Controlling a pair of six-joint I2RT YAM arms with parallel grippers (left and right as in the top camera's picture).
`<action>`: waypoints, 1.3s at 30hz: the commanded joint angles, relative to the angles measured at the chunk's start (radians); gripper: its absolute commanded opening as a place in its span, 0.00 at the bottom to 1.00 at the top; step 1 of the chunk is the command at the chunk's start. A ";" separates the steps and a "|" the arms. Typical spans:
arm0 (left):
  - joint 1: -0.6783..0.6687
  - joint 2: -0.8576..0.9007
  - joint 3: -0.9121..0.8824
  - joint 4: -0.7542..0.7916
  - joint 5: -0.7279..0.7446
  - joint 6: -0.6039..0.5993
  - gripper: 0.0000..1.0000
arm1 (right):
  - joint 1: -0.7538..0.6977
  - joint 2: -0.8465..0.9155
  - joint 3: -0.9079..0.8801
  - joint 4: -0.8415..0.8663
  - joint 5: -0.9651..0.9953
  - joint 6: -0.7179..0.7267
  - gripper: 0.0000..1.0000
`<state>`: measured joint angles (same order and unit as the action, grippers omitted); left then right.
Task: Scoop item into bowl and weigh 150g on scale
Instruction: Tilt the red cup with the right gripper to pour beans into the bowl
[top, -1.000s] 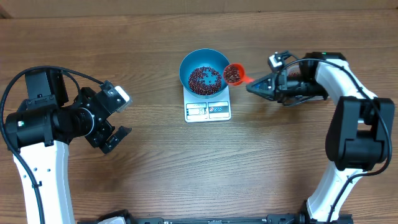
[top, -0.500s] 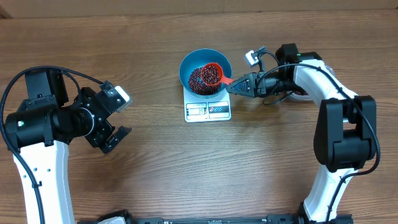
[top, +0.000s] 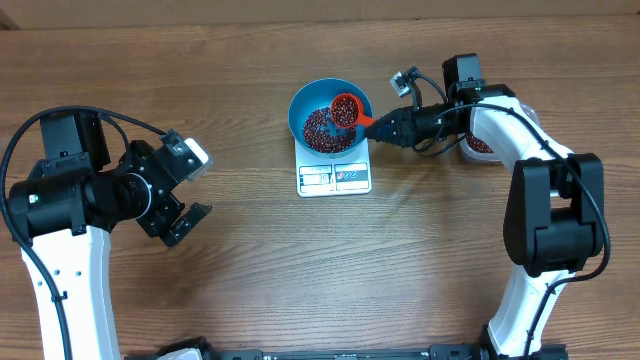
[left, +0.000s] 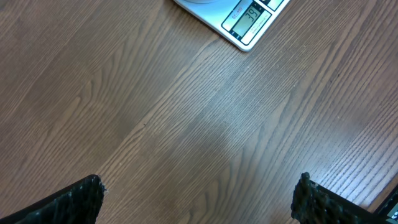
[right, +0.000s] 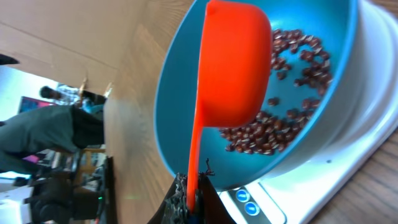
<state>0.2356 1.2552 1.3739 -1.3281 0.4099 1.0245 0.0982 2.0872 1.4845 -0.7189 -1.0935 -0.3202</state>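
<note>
The right tool (top: 380, 125), pinching the handle of the red scoop (top: 345, 108), has its tipped cup just ahead over the bowl (top: 299, 104); the left tool (top: 198, 185) gapes wide, far off

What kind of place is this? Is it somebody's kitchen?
Probably a robot lab or test bench, not a kitchen. A left arm and a right arm, both robot arms, stand at a wooden table, with a small scale carrying a blue bowl of beans between them.
</note>
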 joint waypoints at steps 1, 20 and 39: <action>0.000 0.002 0.002 -0.002 -0.006 0.034 1.00 | 0.001 0.000 0.003 0.012 0.020 -0.002 0.04; 0.000 0.002 0.002 -0.002 -0.006 0.034 1.00 | 0.045 -0.149 0.003 -0.010 0.271 -0.024 0.04; 0.000 0.002 0.002 -0.002 -0.006 0.034 1.00 | 0.249 -0.241 0.004 -0.027 0.819 -0.025 0.04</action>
<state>0.2356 1.2552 1.3739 -1.3281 0.4099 1.0245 0.3359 1.8935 1.4845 -0.7494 -0.3496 -0.3405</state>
